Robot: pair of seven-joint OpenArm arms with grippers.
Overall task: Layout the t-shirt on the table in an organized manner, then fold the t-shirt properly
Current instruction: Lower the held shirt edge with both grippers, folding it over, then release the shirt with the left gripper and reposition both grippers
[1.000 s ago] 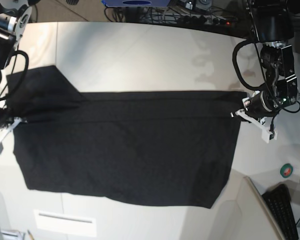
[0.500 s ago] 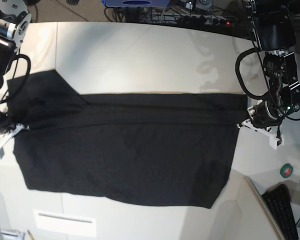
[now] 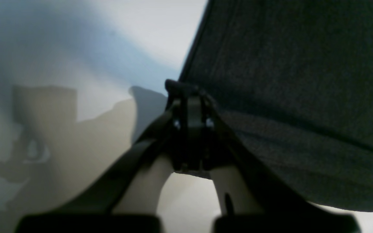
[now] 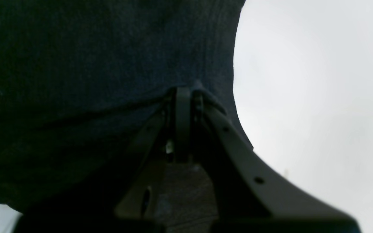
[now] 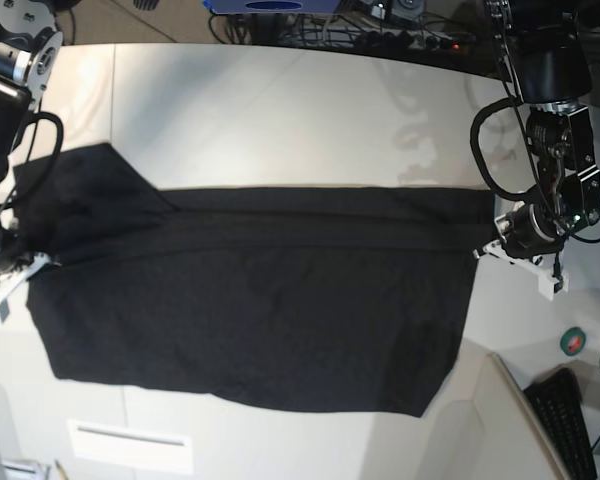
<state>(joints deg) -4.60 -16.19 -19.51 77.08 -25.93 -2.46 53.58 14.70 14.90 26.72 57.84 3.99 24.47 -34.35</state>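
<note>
Tabletop [image 5: 280,110], one very large off-white smooth surface with a thin seam line and a curved far edge, is filling most of the base view and carrying everything else. One large plain black soft cloth t-shirt [image 5: 260,300] is lying flat across its middle, spreading from side to side; no print is showing on the upward face. A long horizontal fold is running across the upper part of the cloth, and one sleeve is sticking out toward the far corner on the base view's left.

Two black robot arms are standing at opposite ends of the t-shirt. The left gripper [image 5: 487,247], on the base view's right, is sitting at the cloth's side edge, level with the fold; in its wrist view the left gripper [image 3: 189,97] is pinched closed on a bunched bit of the t-shirt [image 3: 303,81] edge, with the rest of the cloth lying to its right. The right gripper [image 5: 25,262], on the base view's left, is sitting at the other side edge just below the sleeve; in its wrist view the right gripper [image 4: 186,94] is likewise clamped on the t-shirt [image 4: 92,64], the cloth spreading to its left and bare tabletop [image 4: 319,97] to its right.

One small white rectangular plate [image 5: 130,445] is lying near the tabletop's front edge, apart from the t-shirt's hem.
</note>
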